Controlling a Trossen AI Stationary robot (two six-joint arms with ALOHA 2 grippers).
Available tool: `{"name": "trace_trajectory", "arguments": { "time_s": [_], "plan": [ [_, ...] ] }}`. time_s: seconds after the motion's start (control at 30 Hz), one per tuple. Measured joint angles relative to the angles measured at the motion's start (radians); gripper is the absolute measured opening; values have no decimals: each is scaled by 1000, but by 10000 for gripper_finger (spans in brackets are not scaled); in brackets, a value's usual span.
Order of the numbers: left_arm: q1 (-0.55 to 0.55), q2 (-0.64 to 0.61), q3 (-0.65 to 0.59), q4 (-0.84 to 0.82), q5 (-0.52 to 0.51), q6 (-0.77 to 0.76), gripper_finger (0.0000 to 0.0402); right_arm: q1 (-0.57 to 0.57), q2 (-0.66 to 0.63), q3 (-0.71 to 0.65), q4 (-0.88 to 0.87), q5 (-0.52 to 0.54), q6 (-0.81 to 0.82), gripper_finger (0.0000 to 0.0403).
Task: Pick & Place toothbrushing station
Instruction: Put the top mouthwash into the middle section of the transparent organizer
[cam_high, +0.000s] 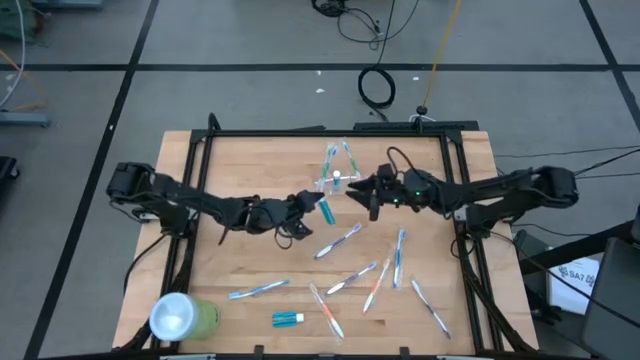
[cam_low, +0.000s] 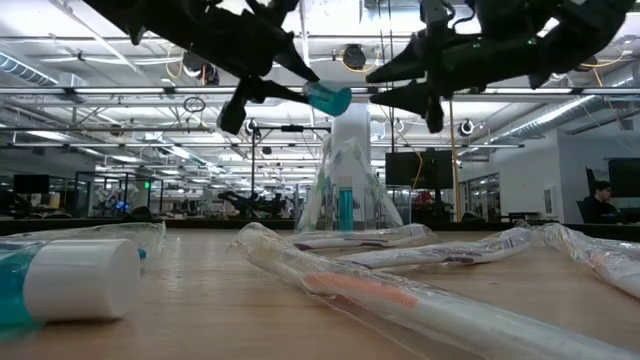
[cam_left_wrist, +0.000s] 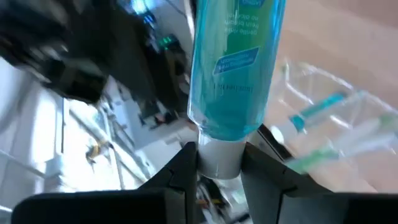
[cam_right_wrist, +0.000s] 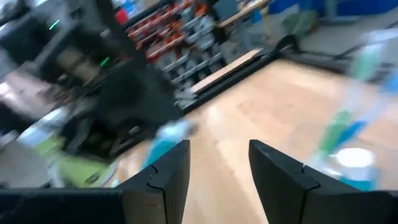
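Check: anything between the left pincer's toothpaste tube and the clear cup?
Nothing visible. The left pincer holds the toothpaste tube in the air beside the clear cup, with bare table between. The right pincer hangs open on the cup's other side.

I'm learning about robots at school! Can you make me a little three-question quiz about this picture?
1. True or false: the left hand is holding a blue tube by its white cap.
2. Where are the two hands? A) far apart at the table's corners B) close together near the clear cup C) under the table
3. Fill in: the big light-green cup lies on its ____ near the table's front left corner.

Key: 1 true. 2 B; the right hand is open and holds nothing. 3 side.
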Motion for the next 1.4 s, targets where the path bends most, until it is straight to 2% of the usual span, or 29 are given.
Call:
{"name": "trace_trajectory", "arguments": {
  "time_s": [0.13,0.33,0.5,0.6,0.73,1.0,1.4],
  "plan": [
    [15,-2,25,-135,-48,-91,93,15,71,60,4,-23,-63,155],
    [29,-3,93,-286,-47,-213,93,6,185,124,4,-25,-99,155],
    [29,-4,123,-295,-44,-193,93,-12,237,150,6,-35,-99,155],
    [34,-1,125,-322,-46,-213,93,-27,237,147,17,-81,-71,155],
    [46,-1,125,-396,-41,-235,93,-32,225,148,27,-80,-75,155],
    [67,-1,125,-367,8,-225,93,-9,255,147,108,-79,-59,155],
    [68,-1,125,-319,4,-184,93,2,271,147,149,-77,-19,155]
  ]
}}
